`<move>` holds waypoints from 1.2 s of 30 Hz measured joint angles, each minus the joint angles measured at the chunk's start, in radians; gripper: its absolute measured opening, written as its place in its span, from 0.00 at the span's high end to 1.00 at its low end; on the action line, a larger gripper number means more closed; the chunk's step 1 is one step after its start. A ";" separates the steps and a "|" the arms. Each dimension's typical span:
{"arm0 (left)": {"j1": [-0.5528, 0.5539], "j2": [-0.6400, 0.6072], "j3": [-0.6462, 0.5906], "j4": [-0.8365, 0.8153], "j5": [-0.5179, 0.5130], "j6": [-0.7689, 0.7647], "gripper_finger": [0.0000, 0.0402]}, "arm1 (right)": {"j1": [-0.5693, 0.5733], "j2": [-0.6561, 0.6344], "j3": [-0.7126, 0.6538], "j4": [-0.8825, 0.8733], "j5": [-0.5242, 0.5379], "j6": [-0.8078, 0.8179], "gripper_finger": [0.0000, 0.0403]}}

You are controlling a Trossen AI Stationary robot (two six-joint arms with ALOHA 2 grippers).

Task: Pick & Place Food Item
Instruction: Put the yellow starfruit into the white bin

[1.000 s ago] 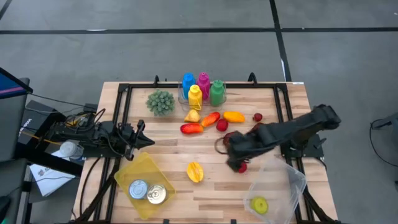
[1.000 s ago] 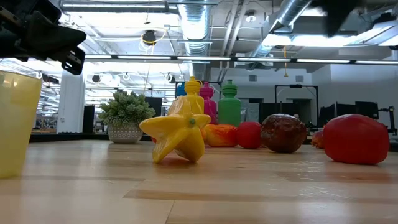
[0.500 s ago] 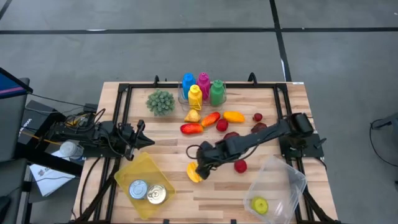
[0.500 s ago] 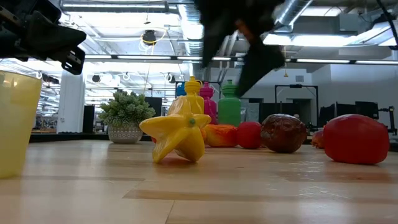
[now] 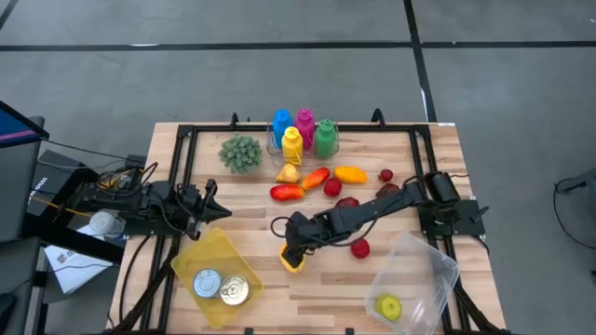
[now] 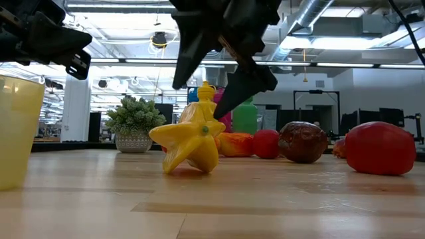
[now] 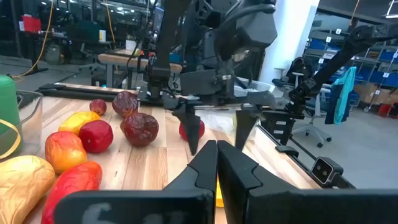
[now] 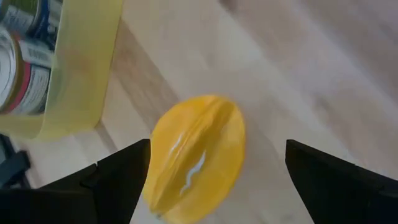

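Observation:
A yellow starfruit lies on the wooden table near its middle, resting on its ridges. My right gripper hangs open just above it and slants down. In the right wrist view its two fingers stand on either side of the starfruit without touching it. The low view shows the fingertips a little above the fruit's top. My left gripper waits shut at the table's left side, pointing level toward the table's right side.
A yellow bin with two cans stands near-left of the starfruit. A clear bin holding a yellow item stands near-right. Red, orange and dark fruits, coloured bottles and a small plant fill the far side. A red fruit lies to the right.
My right gripper has swung toward the table's left edge and come down, tipping more steeply downward. It has gone from above the red fruits to just over the starfruit. The starfruit has stayed where it was.

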 joint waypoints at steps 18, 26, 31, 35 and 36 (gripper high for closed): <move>0.000 0.000 0.000 0.000 0.000 0.000 1.00 | 0.062 0.038 -0.002 0.021 0.140 0.019 0.11; 0.001 0.006 0.000 0.002 0.000 0.000 1.00 | 0.069 0.090 0.031 0.021 0.126 0.012 0.21; 0.014 0.006 0.000 0.001 -0.004 0.000 1.00 | 0.068 0.091 0.038 -0.032 0.115 0.028 0.48; 0.028 0.002 -0.001 0.006 -0.006 0.000 1.00 | 0.067 0.089 0.039 -0.045 0.085 0.029 0.77; 0.032 0.002 -0.001 0.007 -0.005 0.000 1.00 | 0.067 0.089 0.039 -0.044 0.076 0.024 0.84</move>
